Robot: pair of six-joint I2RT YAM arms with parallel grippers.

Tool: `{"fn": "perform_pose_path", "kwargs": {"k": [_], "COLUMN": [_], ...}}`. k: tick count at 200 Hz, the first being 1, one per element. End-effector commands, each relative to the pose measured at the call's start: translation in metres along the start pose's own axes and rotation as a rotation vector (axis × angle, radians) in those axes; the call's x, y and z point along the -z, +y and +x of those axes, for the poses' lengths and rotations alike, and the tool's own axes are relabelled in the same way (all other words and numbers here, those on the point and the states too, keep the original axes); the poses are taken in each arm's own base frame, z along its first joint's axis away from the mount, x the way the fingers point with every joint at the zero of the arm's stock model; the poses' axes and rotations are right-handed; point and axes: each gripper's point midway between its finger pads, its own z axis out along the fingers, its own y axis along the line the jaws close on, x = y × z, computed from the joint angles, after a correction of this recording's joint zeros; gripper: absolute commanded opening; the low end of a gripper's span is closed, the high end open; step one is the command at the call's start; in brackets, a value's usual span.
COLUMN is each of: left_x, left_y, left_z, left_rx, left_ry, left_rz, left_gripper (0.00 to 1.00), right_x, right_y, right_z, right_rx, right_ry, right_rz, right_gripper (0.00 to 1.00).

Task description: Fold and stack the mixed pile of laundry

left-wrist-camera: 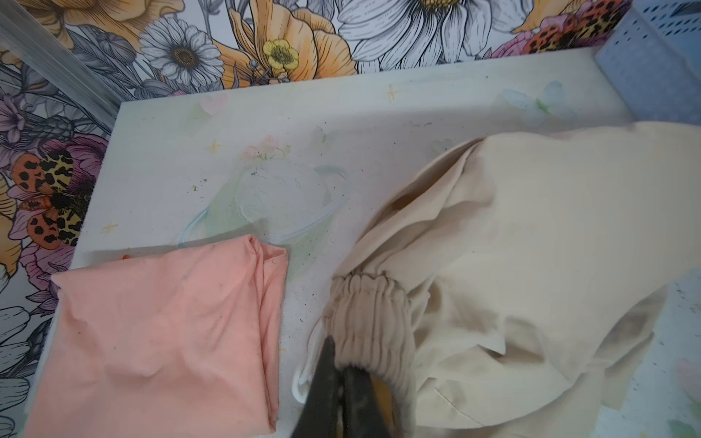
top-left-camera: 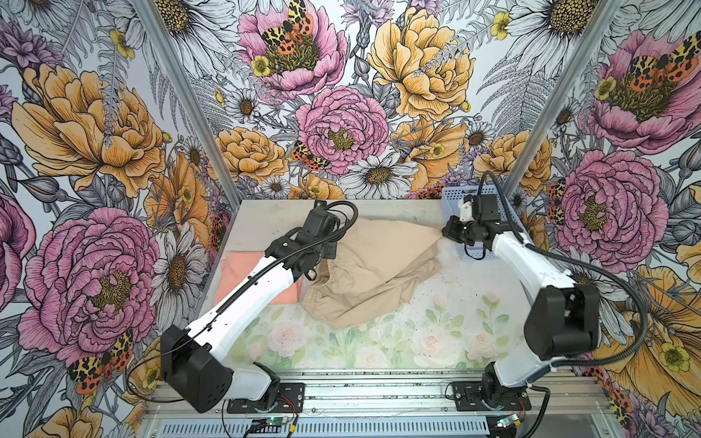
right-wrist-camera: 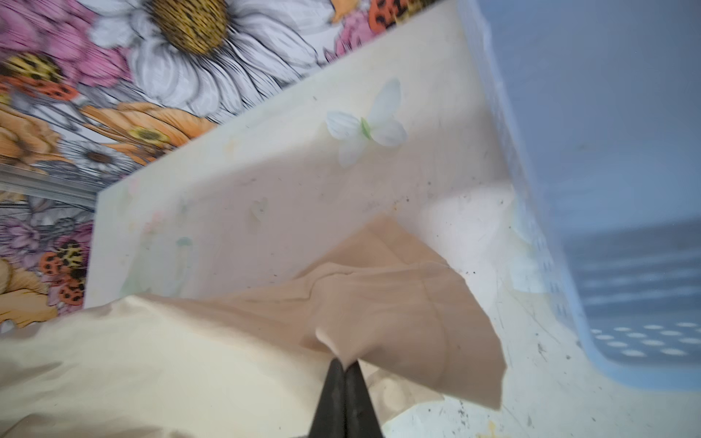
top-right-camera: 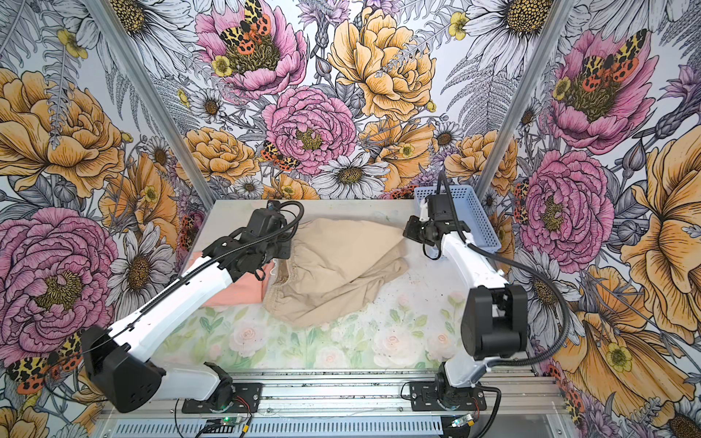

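Left gripper (left-wrist-camera: 343, 373) clamps tan garment (top-left-camera: 379, 265) waistband; right gripper (right-wrist-camera: 344, 369) clamps its corner; pink shirt (left-wrist-camera: 163, 333) on table (top-left-camera: 417, 322); both outside basket (top-left-camera: 455, 195).

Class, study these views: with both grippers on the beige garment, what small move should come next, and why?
Probably lift both a little and draw them apart. The left gripper, jaws shut, pinches the gathered waistband; the right gripper pinches a corner. The beige garment lies rumpled between them, so tension should flatten it for folding.
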Motion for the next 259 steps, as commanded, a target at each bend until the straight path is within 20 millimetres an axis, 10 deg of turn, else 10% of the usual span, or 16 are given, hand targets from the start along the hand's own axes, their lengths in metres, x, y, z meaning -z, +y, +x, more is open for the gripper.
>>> {"fn": "perform_pose_path", "kwargs": {"k": [1, 45, 67, 110, 135, 163, 232, 259], "left_x": [0.037, 0.099, 0.099, 0.013, -0.049, -0.110, -0.169, -0.172], "left_y": [0.014, 0.018, 0.025, 0.040, 0.043, 0.050, 0.059, 0.062], "left_z": [-0.018, -0.035, -0.035, -0.022, -0.011, 0.008, 0.028, 0.030], "left_rx": [0.048, 0.129, 0.186, 0.279, 0.295, 0.271, 0.263, 0.268], "left_ry": [-0.088, -0.192, -0.172, -0.002, 0.079, 0.182, 0.279, 0.287], "left_rz": [0.013, 0.105, 0.136, 0.163, 0.160, 0.118, 0.104, 0.106], "left_gripper": [0.00, 0.00, 0.00, 0.00, 0.00, 0.00, 0.00, 0.00], "right_x": [0.056, 0.166, 0.179, 0.090, 0.011, -0.011, -0.041, -0.071], "right_y": [0.001, 0.029, 0.042, 0.026, 0.007, 0.005, -0.023, -0.043], "right_z": [0.003, -0.005, -0.012, -0.062, -0.093, -0.097, 0.042, 0.062], "right_rx": [0.021, 0.066, 0.072, 0.070, 0.070, 0.054, -0.005, -0.020], "right_ry": [-0.056, -0.203, -0.197, -0.110, -0.055, -0.043, 0.215, 0.219], "right_rz": [0.033, 0.020, -0.008, 0.041, 0.082, 0.098, 0.101, 0.138], "right_gripper": [0.00, 0.00, 0.00, 0.02, 0.44, 0.59, 0.61, 0.60]}}
